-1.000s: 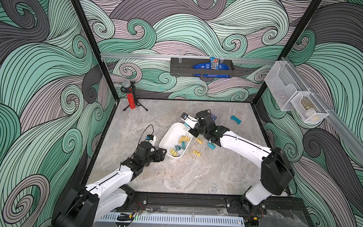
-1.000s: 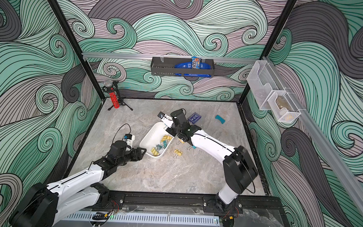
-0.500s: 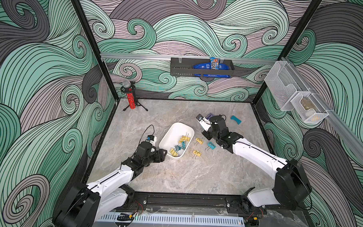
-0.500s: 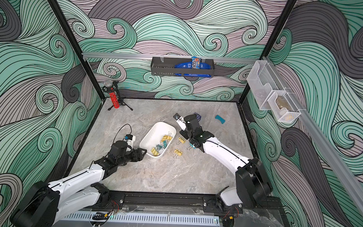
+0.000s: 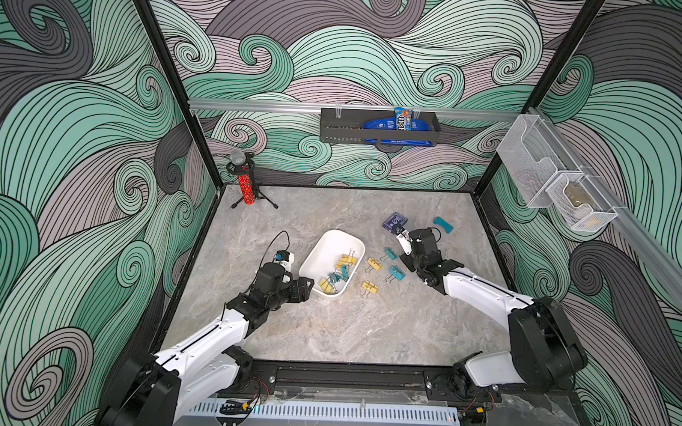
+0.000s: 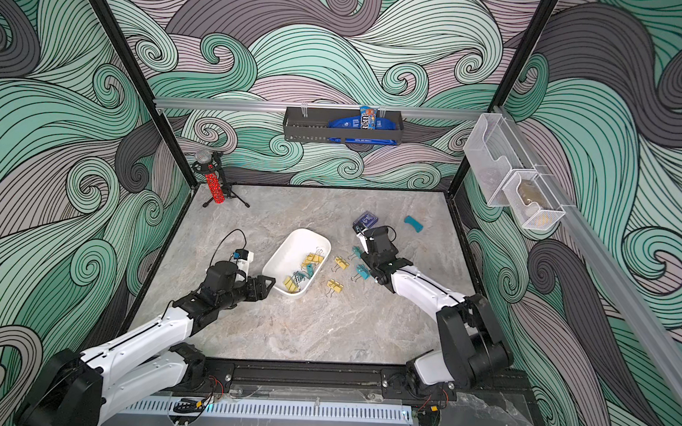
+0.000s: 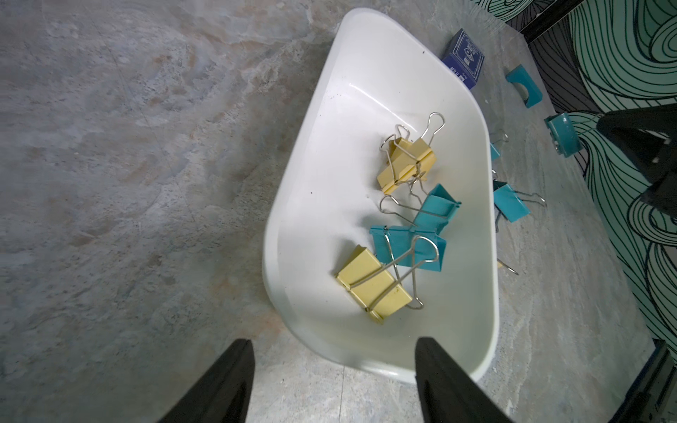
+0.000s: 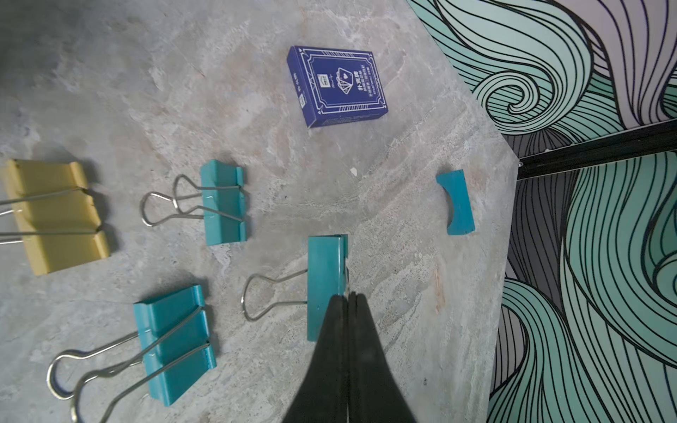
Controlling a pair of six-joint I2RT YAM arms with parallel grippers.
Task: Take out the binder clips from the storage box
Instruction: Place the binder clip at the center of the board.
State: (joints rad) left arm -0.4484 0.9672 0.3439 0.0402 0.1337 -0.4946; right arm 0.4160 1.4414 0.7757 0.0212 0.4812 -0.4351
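Teal, yellow binder clips (image 7: 403,245) in white storage box (image 7: 340,121); others beside

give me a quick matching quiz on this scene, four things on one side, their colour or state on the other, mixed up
1 storage box
2 card box
3 left pincer
4 right pincer

a shut on a teal binder clip
b dark blue
c white
d open

Pairs: 1-c, 2-b, 3-d, 4-a
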